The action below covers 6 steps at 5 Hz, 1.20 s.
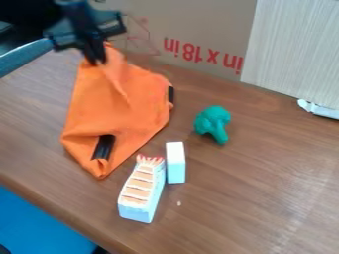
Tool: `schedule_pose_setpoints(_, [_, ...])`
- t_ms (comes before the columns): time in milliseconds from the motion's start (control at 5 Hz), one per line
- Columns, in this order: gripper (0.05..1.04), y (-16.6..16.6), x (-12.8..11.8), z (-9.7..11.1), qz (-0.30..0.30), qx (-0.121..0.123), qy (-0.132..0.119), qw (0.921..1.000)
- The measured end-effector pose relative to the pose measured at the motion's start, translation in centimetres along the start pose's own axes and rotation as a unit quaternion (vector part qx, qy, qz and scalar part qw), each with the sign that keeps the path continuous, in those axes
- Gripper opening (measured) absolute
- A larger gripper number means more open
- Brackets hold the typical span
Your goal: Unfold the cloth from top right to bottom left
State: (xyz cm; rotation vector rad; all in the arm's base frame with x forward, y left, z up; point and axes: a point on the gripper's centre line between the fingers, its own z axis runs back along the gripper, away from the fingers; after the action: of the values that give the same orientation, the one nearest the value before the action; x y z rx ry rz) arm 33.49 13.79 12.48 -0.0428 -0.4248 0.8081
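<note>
Orange cloth (131,111) lies bunched on table's (258,198) left side, top peak pinched in gripper (97,60), fingers nearly together. Likely light, limp, hard to tear; upper corner suits hold. Sushi toy (141,191) just beside lower edge.

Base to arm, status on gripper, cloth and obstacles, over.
Gripper at upper end of orange cloth, holding it. Cloth creased, not spread flat. Shrimp-topped block and white block close off its lower right edge; green toy farther right.

Table (258,198): brown, under white block (175,162)
Shrimp toy (141,189): just beside block
Green toy (212,122): near block
Orange cloth (122,111): near block
</note>
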Motion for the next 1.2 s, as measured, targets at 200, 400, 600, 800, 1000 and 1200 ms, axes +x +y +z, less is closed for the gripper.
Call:
schedule_pose_setpoints(200, [0.058,2.0,-0.2,0.8,-0.005,0.0,0.014,0.9999])
schedule_pose_setpoints(400, [0.058,4.9,0.5,1.8,0.005,0.012,0.017,0.9998])
schedule_pose_setpoints(600, [0.058,5.9,0.4,2.2,-0.016,0.021,0.034,0.9991])
schedule_pose_setpoints(800, [0.058,8.4,1.6,2.6,-0.016,0.031,0.056,0.9978])
schedule_pose_setpoints(1000, [0.058,10.1,2.3,2.9,-0.032,0.042,0.067,0.9964])
schedule_pose_setpoints(1200, [0.058,12.1,3.1,3.0,-0.034,0.05,0.093,0.9938])
